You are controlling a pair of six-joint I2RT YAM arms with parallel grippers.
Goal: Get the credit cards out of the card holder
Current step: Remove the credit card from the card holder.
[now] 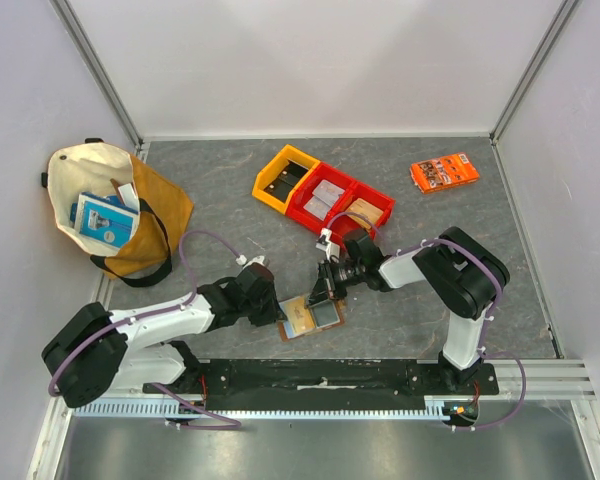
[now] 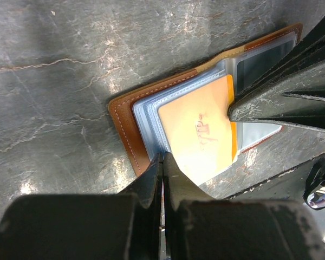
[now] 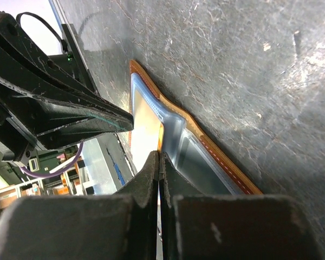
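The small brown leather bifold card holder is lying open on the dark grey surface, close to the middle of its near edge. Its pale blue plastic sleeves are facing up. A thin orange-gold card is sitting on the top sleeve, and one bright edge seems to be poking just past the sleeve's mouth.

The left claw is pressing its fingers together at the left edge of the sleeves. It appears to be pinning the holder rather than pulling anything. The right claw is also pressed together, with its tips touching the orange-gold card's edge. I cannot tell whether that edge is actually caught between them.

No card is lying loose on the surface, so the task is looking barely begun: every card, this one included, is yet to come out.

A cream canvas tote bag with a blue box inside is slumping at the far left corner. A yellow bin and red bins are standing beyond the holder — and an orange printed packet is lying near the far right corner. All of these are well apart from the holder, so nothing is blocking the pull — only the two claws are crowding each other over it.
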